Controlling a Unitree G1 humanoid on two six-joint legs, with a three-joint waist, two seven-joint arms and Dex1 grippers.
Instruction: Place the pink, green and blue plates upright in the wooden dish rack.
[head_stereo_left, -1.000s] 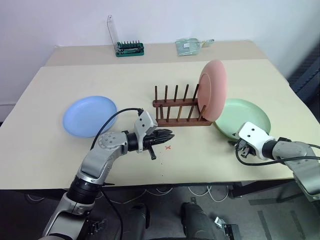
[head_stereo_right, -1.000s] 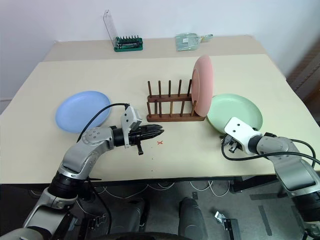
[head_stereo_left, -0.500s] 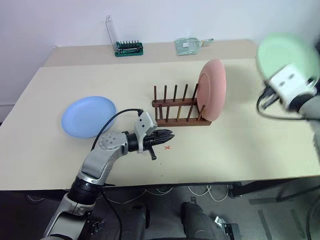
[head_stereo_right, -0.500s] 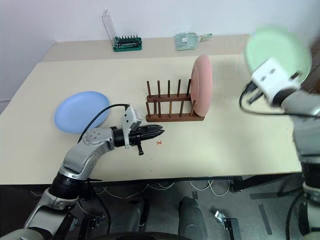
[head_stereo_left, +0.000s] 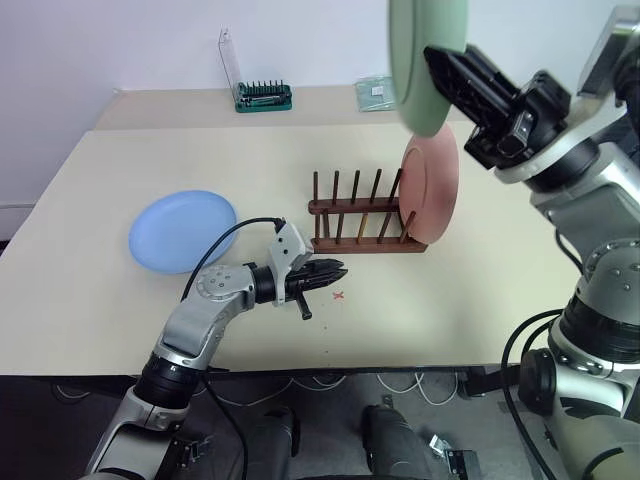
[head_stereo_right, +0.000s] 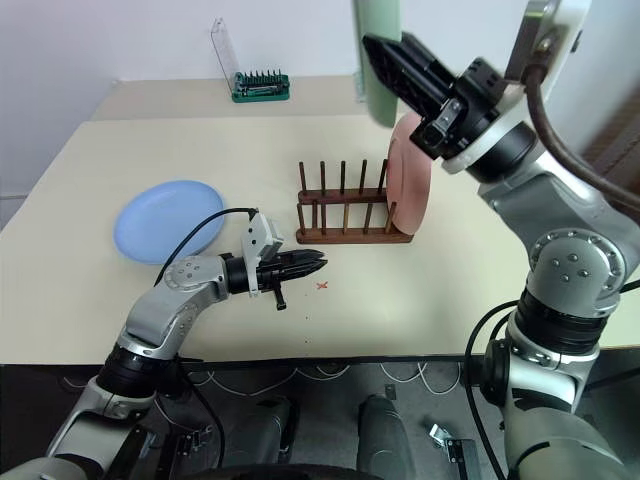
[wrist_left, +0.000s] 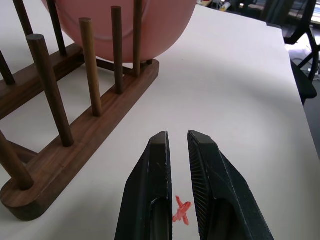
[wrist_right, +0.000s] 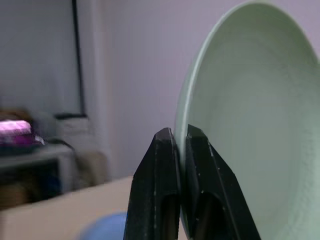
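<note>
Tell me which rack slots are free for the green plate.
The wooden dish rack is free between all pegs on the blue plate side. Only its far end is crowded, where the pink plate stands upright. The right gripper holds the green plate above that end.

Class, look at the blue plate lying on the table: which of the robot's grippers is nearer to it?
Left. The left gripper hovers low over the table just beside the blue plate, toward the wooden dish rack. The right gripper is raised high beyond the rack, holding the green plate.
</note>
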